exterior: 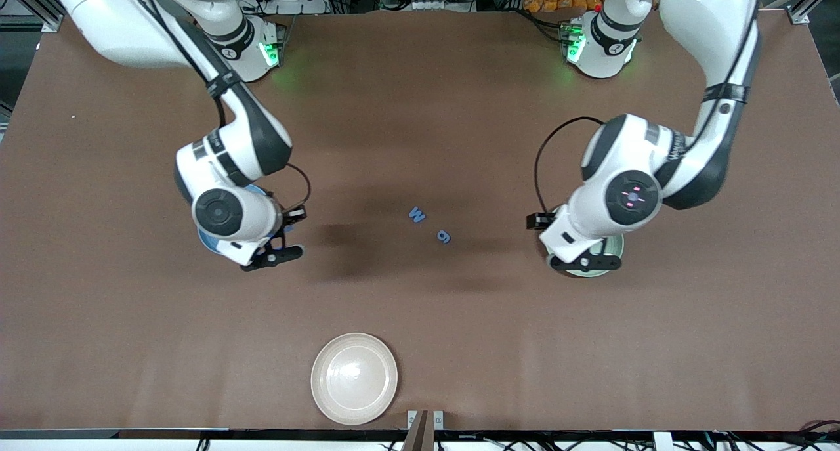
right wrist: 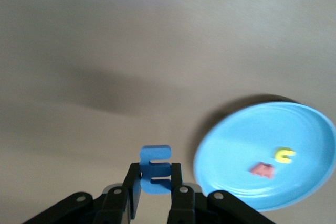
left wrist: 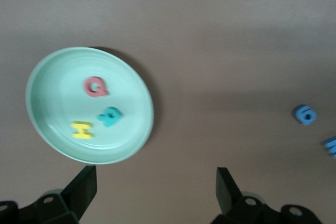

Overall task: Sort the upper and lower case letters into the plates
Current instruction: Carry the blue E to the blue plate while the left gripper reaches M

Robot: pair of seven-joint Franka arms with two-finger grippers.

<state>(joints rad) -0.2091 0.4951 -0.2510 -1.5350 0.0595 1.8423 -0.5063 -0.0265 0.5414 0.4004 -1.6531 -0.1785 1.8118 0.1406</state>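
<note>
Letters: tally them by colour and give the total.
Blue: 3 (M, g, E in the right gripper)
Yellow: 2 (H, one)
Red-pink: 2 (Q, one)
Teal: 1
Total: 8

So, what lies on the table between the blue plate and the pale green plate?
In the front view, two small blue letters, an M and a g, lie on bare table between the blue plate and the pale green plate.

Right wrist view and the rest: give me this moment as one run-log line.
right tool: shut on blue letter, beside blue plate | left tool: open, by green plate | two blue letters on table
</note>
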